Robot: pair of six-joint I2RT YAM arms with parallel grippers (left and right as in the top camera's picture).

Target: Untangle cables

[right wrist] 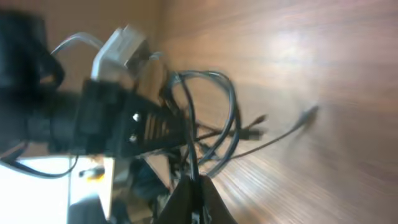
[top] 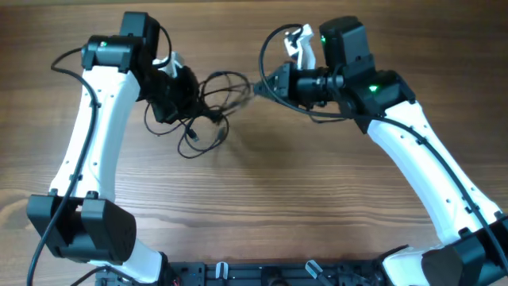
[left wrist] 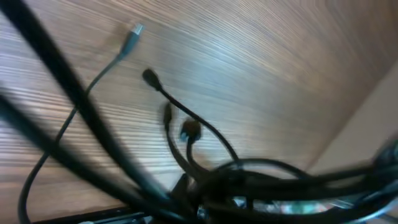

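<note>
The cables [top: 208, 107] are a bunch of thin black cords held above the wooden table between my two grippers. My left gripper [top: 176, 95] is shut on the left side of the bunch; loose ends with small plugs [left wrist: 186, 130] hang below it, one with a silvery plug [left wrist: 135, 32]. My right gripper [top: 260, 84] is shut on one cord [right wrist: 189, 140] that runs out from between its fingertips [right wrist: 194, 186] toward the loops [right wrist: 217, 106]. The bunch is stretched between the two grippers.
Wooden table top [top: 262, 199] all around. Thicker black robot wiring [top: 274, 40] loops by the right wrist. The arm bases stand at the front edge [top: 262, 274]. The left arm [right wrist: 93, 124] fills the left of the right wrist view.
</note>
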